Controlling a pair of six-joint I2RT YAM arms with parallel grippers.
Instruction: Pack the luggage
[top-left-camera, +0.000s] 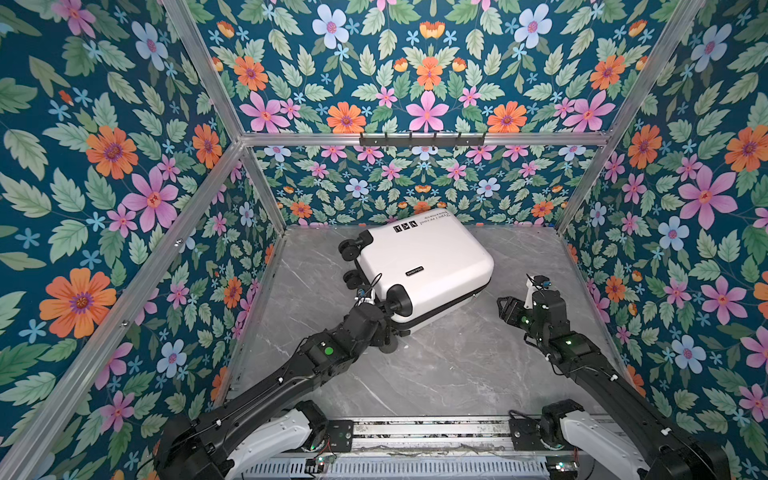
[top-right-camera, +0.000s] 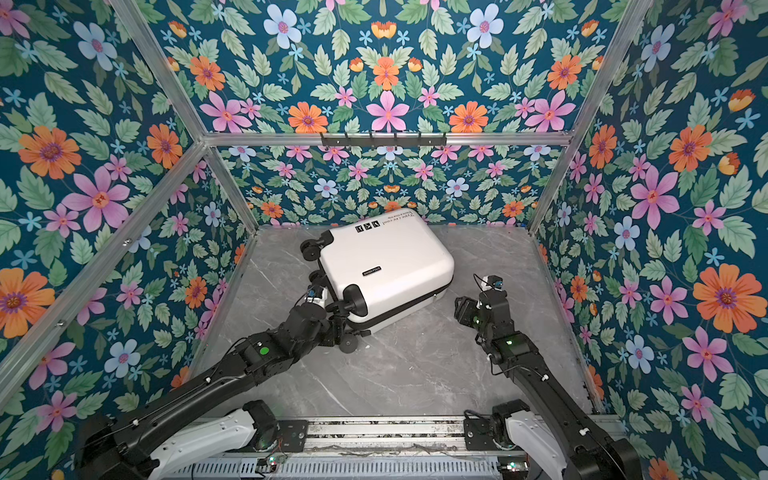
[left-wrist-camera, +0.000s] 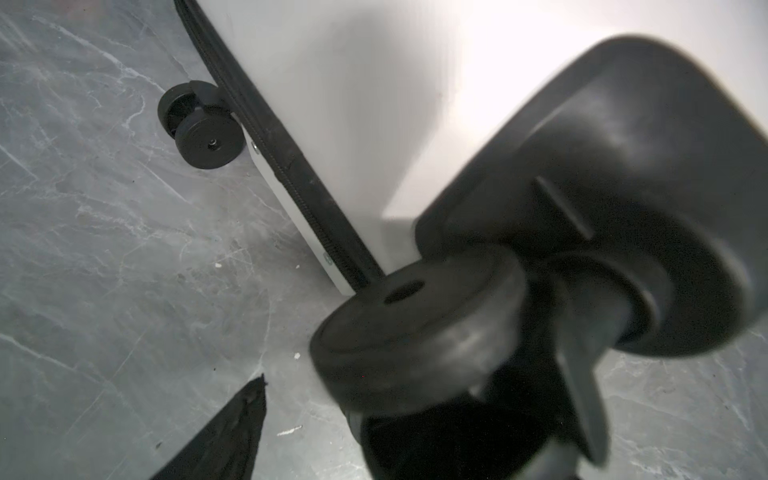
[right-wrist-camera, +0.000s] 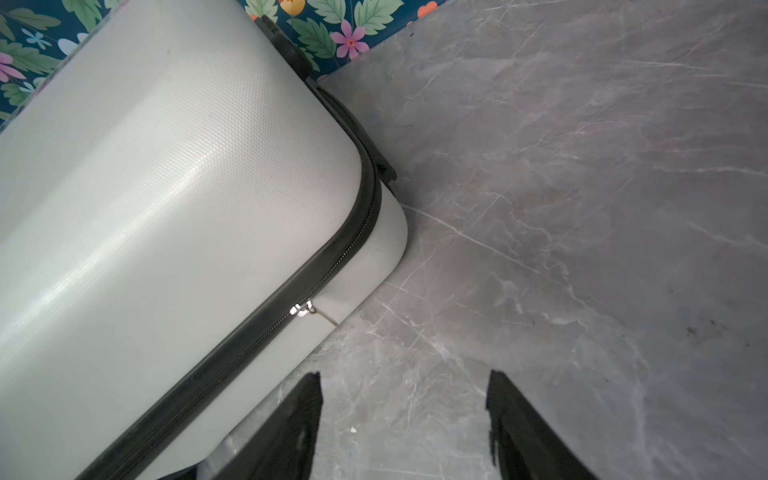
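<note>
Floral-papered booth, grey marble tabletop (top-left-camera: 436, 374). No loose items on it in either top view.

- Luggage (top-left-camera: 424, 257): a white hard-shell suitcase lying flat toward the back centre and skewed, with its wheels pointing left. The lid is down, and the black zipper (right-wrist-camera: 249, 328) runs shut around the visible corner. The silver zip pull (right-wrist-camera: 300, 309) sits just short of that corner.
- Left gripper (top-left-camera: 385, 332): raised at the case's near-left corner, tight against a caster wheel (left-wrist-camera: 415, 332). One finger (left-wrist-camera: 237, 424) shows, set wide with bare table between it and the wheel. The other is hidden behind the caster. Reads as spread and holding nothing.
- Right gripper (right-wrist-camera: 403, 399): jaws apart and empty over bare marble, just beside the case's near-right corner.

Handling, my judgement:
- The shell is stiff, finely textured and rounded, and far too broad for either gripper to span, so a pinch would likely skate off.
- Its weight is unknown because the contents are unseen.
- The casters swivel and roll, so they make poor holds, and a push could shift the whole case.
- The best purchase looks like the zip pull, small as it is, then the lid edge at the seam with the other arm bracing.
</note>
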